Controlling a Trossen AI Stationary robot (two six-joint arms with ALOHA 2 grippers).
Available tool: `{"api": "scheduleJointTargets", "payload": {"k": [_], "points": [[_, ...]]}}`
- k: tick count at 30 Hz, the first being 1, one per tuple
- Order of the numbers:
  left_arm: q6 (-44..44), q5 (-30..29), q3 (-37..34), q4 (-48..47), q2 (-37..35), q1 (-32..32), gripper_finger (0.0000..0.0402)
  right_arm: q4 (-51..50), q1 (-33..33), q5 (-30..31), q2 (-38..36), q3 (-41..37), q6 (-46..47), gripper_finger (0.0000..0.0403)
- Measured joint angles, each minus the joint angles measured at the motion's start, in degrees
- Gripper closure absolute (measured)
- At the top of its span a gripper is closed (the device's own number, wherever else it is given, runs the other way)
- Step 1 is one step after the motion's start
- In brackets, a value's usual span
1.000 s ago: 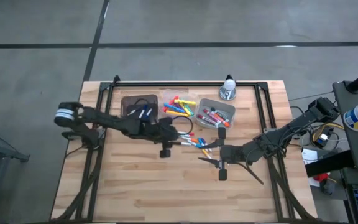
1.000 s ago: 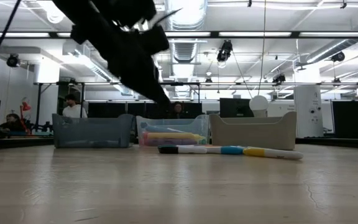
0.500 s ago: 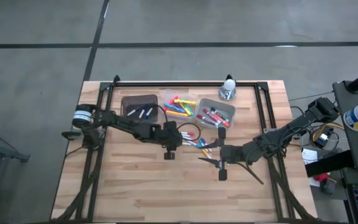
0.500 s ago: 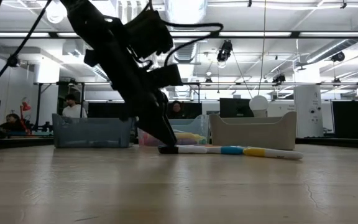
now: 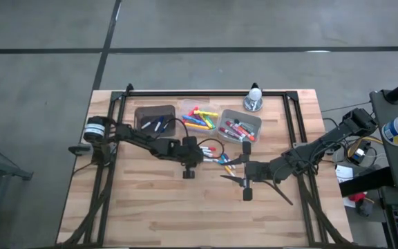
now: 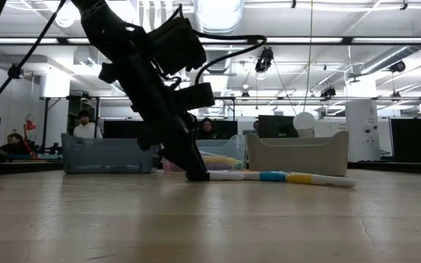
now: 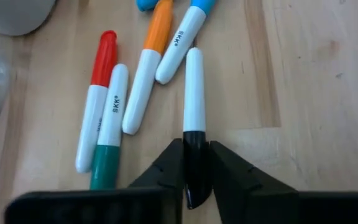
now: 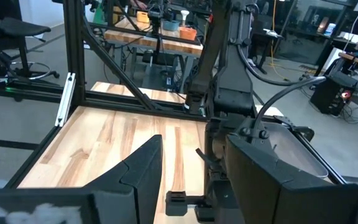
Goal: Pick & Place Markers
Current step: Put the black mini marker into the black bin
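Jaws of left gripper (image 7: 194, 163) pinch black cap of a white marker (image 7: 193, 81) lying on table (image 7: 303, 93) w/ other markers (image 7: 104, 118). Squeeze tight, lift straight up. Right gripper (image 8: 188, 168) spread, waits nearby.

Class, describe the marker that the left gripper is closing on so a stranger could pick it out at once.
Start at the wooden table, then find the loose markers near its middle. The left gripper pinches one marker by its cap. Only it has a black cap; its neighbours' are red, green, orange or blue.
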Motion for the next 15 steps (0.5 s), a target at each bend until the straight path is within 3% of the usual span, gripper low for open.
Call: {"api": "scheduleJointTargets", "payload": {"k": [3, 8, 15], "points": [[-0.2, -0.3, 0.0, 0.3, -0.1, 0.0, 0.0382, 0.0, 0.0, 0.0, 0.0, 0.0, 0.0, 0.0236], [-0.5, 0.0, 0.7, -0.7, -0.4, 0.0, 0.0383, 0.0, 0.0, 0.0, 0.0, 0.0, 0.0, 0.0236], [-1.5, 0.7, 4.6, -10.4, -1.2, 0.0, 0.0401, 0.0, 0.0, 0.0, 0.0, 0.0, -0.2, 0.0236]]}}
